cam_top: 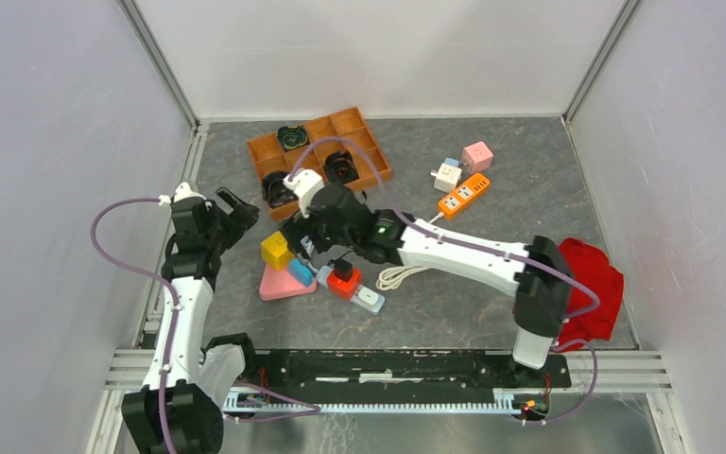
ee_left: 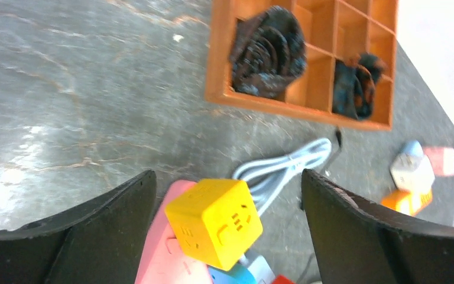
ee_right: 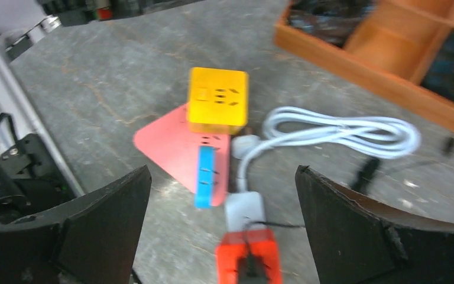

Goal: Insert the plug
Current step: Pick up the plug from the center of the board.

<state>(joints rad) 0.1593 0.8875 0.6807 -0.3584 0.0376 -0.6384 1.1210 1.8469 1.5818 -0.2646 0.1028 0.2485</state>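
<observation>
Right wrist: red plug [ee_right: 248, 260] atop wht pwr strip [ee_right: 243, 210].

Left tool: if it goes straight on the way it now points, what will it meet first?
Most likely the yellow cube, which lies right ahead of the open left tool in its wrist view; the depth is unclear.

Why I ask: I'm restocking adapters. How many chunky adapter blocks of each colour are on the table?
yellow block: 1
red block: 1
white block: 1
pink block: 1
Total: 4
</observation>
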